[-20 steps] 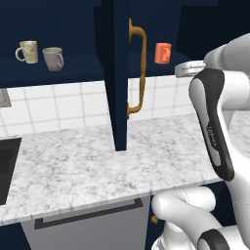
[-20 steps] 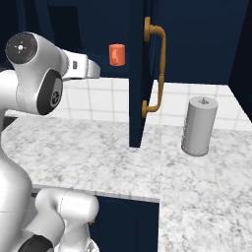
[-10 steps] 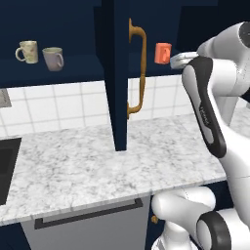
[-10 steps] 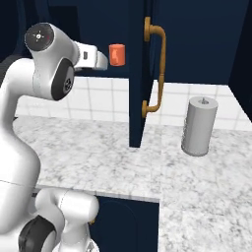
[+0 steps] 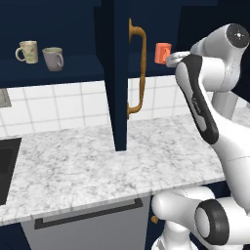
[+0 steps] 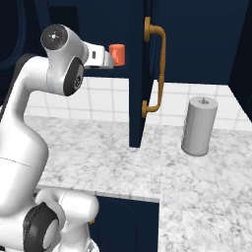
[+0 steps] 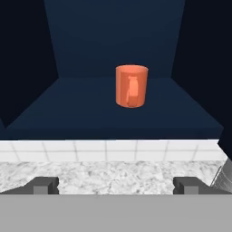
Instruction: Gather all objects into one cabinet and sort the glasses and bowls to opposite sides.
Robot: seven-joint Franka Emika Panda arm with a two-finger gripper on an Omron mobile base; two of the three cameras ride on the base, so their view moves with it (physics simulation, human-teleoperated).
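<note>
A short orange-red cup (image 7: 132,85) stands upright on the shelf of the open navy wall cabinet (image 7: 113,118), straight ahead of my gripper (image 7: 115,186). The jaws stand wide open and empty, a short way in front of the cup. From the side, my hand nearly reaches the cup (image 6: 117,54) at shelf height. The cream patterned mug (image 5: 28,51) and the grey mug (image 5: 53,58) stand side by side on a shelf to the left of the cabinet door (image 5: 117,73) with its curved brass handle (image 5: 138,68). The bowls are out of view.
The open door (image 6: 137,74) juts out edge-on over the marble counter (image 5: 73,166), just left of my hand's path. A grey cylinder (image 6: 199,125) stands on the counter to the right. A dark sink (image 5: 5,166) lies at the far left.
My arm has swung up and forward, which brought the hand from below and beside the orange-red cup to right in front of it. The jaws stayed open.
</note>
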